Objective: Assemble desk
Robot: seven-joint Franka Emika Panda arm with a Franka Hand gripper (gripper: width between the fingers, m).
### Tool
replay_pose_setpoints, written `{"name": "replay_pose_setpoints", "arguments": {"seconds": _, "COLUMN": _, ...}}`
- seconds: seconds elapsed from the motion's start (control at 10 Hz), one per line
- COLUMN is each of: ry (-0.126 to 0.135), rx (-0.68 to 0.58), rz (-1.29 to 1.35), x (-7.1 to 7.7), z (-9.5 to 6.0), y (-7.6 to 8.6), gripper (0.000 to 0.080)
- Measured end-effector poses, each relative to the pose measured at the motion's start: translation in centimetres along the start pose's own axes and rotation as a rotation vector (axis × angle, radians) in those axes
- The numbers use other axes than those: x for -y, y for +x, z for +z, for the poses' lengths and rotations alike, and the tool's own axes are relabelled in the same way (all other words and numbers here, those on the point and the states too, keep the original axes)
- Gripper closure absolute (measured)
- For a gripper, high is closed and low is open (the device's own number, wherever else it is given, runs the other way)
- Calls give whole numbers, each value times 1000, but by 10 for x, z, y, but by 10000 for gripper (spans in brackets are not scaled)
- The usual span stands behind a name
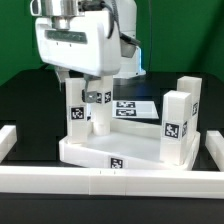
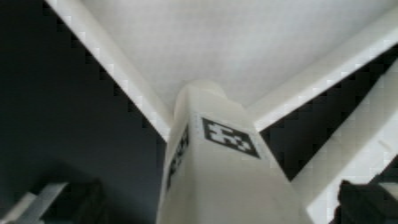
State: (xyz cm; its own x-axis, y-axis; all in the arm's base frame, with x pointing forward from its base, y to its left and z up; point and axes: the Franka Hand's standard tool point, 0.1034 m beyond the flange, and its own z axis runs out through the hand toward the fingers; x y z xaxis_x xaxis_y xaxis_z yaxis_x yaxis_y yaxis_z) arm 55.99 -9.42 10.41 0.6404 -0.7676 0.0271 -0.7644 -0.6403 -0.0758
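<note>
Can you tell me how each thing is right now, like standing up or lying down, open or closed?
gripper: open, fingers either side of a leg.
tabletop: lying flat on the table.
leg under the gripper: standing upright on the tabletop.
leg behind it: upright.
two legs at the exterior view's right: upright, side by side.
marker board: flat behind the tabletop.

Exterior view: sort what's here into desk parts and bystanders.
Desk job:
- tabletop
- leg under the hand
- leg behind it
- two legs at the exterior view's right
- hand

Not part of it:
- border rails
- marker board
</note>
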Motion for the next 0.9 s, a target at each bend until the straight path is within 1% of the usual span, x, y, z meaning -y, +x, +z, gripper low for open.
{"name": "replay_pose_setpoints", "arguments": {"seconds": 0.7, "ry": -10, "rx": -4, "rz": -613, "x": -1, "z": 0, "y": 1, "gripper": 150}}
{"name": "replay_pose_setpoints", "arguments": {"seconds": 0.9, "ry": -27, "rx": -4, "rz": -806, "x": -1, "z": -1, "y": 2, "gripper": 150}}
